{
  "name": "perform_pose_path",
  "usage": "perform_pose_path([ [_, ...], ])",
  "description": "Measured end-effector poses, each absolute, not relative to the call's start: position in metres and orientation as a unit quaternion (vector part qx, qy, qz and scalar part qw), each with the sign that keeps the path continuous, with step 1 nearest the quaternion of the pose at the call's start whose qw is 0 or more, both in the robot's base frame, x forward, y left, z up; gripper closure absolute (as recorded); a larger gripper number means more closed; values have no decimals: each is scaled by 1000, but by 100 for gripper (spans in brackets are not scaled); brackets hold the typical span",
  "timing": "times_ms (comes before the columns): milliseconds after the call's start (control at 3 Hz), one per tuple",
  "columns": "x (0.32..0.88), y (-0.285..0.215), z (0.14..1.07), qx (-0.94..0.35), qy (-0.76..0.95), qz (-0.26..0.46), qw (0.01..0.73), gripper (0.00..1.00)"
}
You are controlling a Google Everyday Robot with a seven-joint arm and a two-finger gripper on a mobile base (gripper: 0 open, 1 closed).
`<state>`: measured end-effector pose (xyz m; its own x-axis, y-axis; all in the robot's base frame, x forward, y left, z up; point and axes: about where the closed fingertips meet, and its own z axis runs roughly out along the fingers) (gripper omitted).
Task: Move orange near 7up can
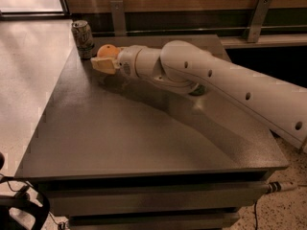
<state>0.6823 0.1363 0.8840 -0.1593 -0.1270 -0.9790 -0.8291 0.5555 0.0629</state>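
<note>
No lettering reads on the 7up can (82, 37), just beside the tool (104, 60) gripping the orange (107, 50).

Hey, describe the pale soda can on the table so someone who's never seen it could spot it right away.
Look at the dark grey table, at its far left corner. The can stands upright there, just left of the gripper, which holds an orange. It is the pale silvery cylinder with dark print, not the round orange fruit.
</note>
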Motion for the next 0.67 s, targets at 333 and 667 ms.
perform_pose_path([
  [333, 682, 144, 892, -342, 686, 319, 557, 100],
  [667, 682, 153, 891, -355, 691, 305, 552, 100],
])
